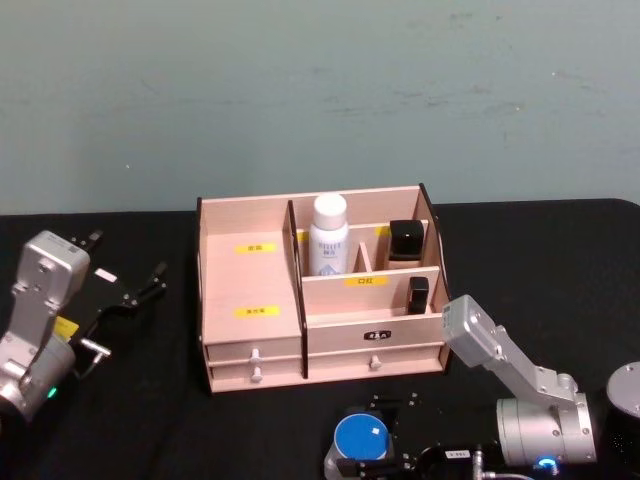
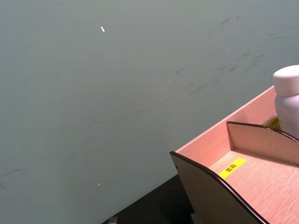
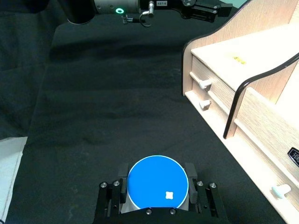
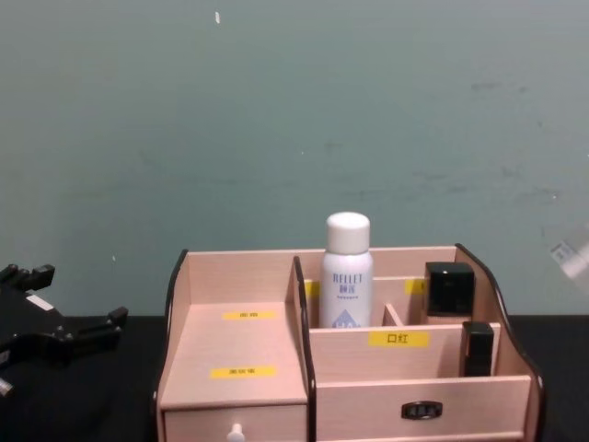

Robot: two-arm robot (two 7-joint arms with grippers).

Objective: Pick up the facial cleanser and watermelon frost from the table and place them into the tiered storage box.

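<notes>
- Table (image 1: 180, 420): black cloth covering whole surface, lying slightly wrinkled; rear edge running along grey-green wall.
- Tiered storage box (image 1: 250, 290): standing upright directly on cloth, mid-table toward rear edge, three front drawers facing robot.
- Blue-capped white container (image 3: 158, 182): showing low over cloth in front of box, toward its right end, apart from drawers. Right gripper (image 3: 156, 170) pressing fingers against both sides of it. Whether its base is touching cloth: cannot tell.
</notes>
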